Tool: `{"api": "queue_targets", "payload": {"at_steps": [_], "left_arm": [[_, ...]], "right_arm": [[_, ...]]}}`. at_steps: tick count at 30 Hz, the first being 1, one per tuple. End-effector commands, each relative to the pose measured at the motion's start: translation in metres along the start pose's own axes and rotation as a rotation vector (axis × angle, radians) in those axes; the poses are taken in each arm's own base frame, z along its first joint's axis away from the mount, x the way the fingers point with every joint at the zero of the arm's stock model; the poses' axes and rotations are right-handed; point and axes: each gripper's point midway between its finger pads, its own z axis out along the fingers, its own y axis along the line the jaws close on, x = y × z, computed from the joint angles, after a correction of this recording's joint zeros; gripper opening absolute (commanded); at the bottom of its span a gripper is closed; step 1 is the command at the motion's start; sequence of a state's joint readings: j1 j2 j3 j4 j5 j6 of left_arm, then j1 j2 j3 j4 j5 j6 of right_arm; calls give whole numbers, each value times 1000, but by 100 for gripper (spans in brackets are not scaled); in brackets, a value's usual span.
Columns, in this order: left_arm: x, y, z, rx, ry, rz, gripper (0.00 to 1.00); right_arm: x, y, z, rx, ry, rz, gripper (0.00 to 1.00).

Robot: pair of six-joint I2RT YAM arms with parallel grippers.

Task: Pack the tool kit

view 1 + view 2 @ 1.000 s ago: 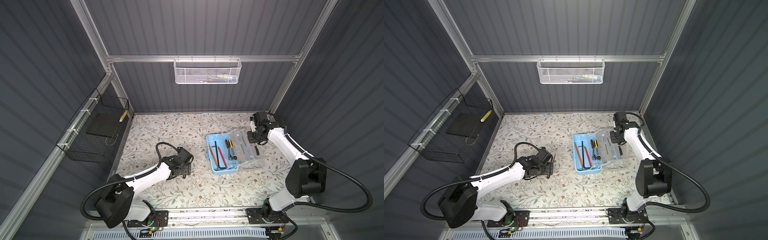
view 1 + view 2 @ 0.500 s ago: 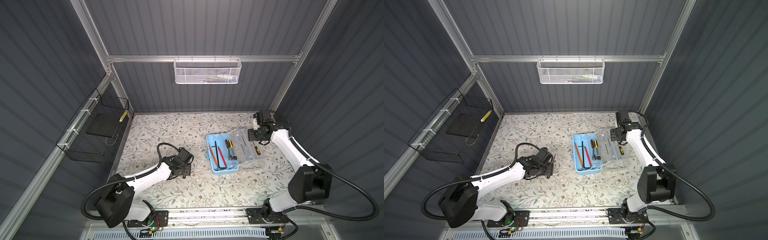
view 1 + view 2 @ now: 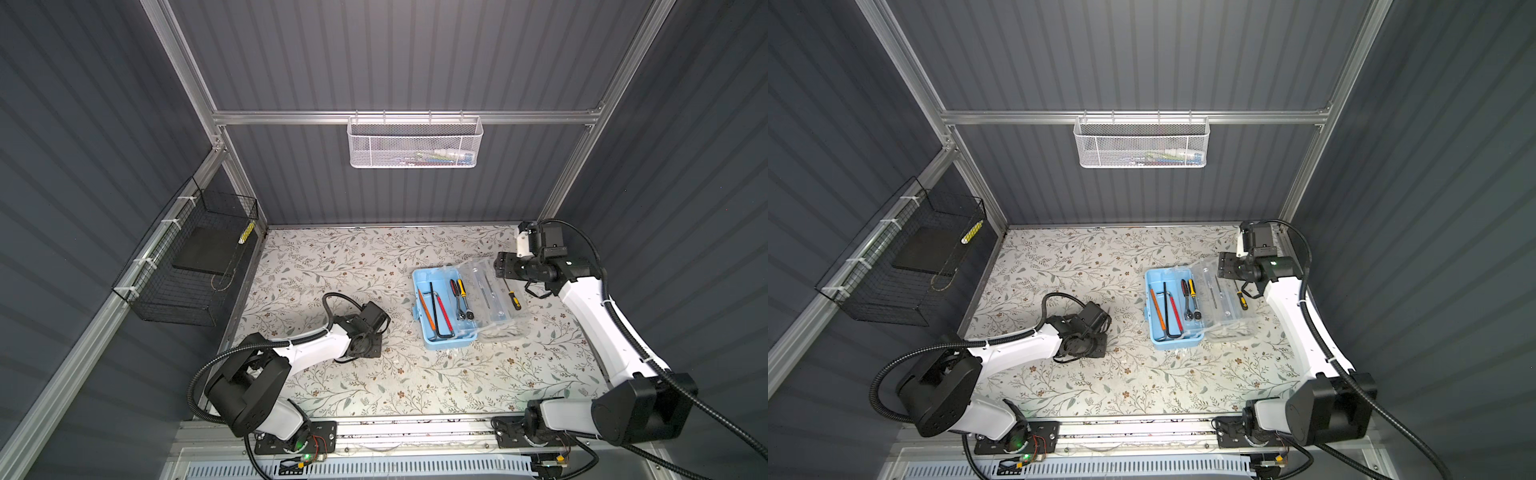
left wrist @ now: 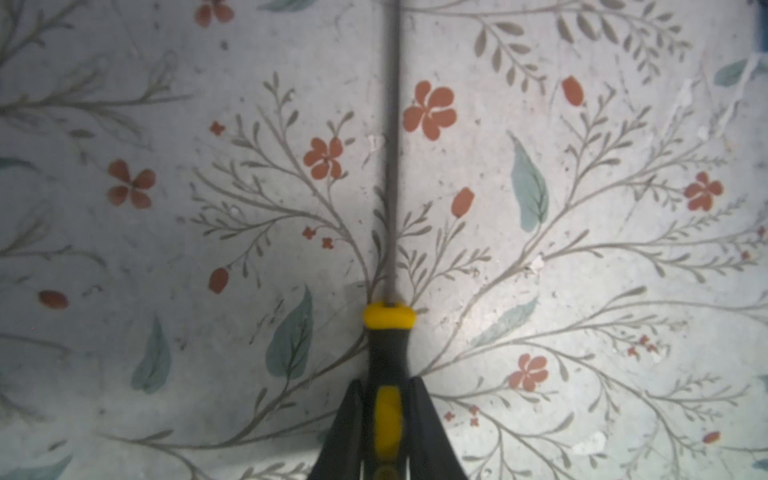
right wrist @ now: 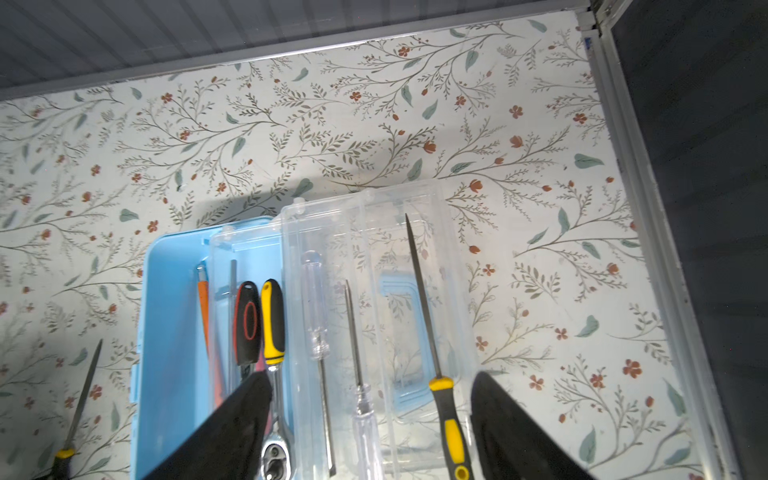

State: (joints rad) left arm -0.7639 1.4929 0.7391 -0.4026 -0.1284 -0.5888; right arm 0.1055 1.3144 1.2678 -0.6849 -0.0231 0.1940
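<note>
Tool kit [image 3: 446, 343] sits open on the worktop [image 3: 332, 266], right of centre in both top views. Its clear lid [image 3: 509, 322] is folded out flat to the right. Hex keys [image 3: 432, 307] and two ratchets [image 3: 460, 288] lie in the blue base. Two clear-handled screwdrivers [image 5: 313, 291] lie on the lid.

Left end effector [image 4: 385, 384] is low over the worktop, left of centre and well apart from the box. It's clamped on the handle of a yellow-and-black screwdriver [image 4: 388, 345], shaft pointing straight out ahead. Right end effector [image 5: 372, 376] hangs wide open at the lid's upper right corner, holding nothing. A loose screwdriver [image 3: 512, 296] of the same kind lies along the lid's right edge. We can't tell if it's on the lid or just beside it.

Handling, our read:
- **Screwdrivers:** light and rigid. The rubbery handle is the place to hold, mid-handle as we have it.
- **Shaft:** thin, slick bare steel. It would likely pivot or slip in a pinch.
- **Placing:** the round handle may roll on release, so we'd lay it lengthwise alongside the other tools.
- **Box:** thin, light plastic, likely to skate on the worktop if nudged.
- **Lid:** hinged, flexible and slick. We'd close it by pushing the free edge while the other arm braces the base.
- **Order:** whatever lies on the lid has to come off first.
</note>
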Motion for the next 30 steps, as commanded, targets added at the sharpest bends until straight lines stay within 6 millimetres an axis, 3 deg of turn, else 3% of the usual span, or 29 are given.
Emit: {"api": "queue_targets", "payload": {"at_steps": [1,5,8,13,18,25,30], "left_arm": [[7,-4,7,24,33,6,9],[-16,-22,-8,106,-54,0,3],[-46,-45,-33,200,-162,-12,2],[-84,-113,-79,387,-331,66,2],[-92,-163,-98,520,-382,98,1],[-94,-207,-114,654,-436,112,1],[-97,-226,-118,702,-448,124,1]], "right_arm": [[2,22,-8,-125,-22,71,77],[10,50,-18,-263,-45,140,73],[20,66,-20,-323,-44,183,71],[36,120,-19,-489,-29,195,68],[49,153,-10,-539,5,179,67],[59,165,6,-566,40,196,55],[61,171,11,-577,55,201,45]]}}
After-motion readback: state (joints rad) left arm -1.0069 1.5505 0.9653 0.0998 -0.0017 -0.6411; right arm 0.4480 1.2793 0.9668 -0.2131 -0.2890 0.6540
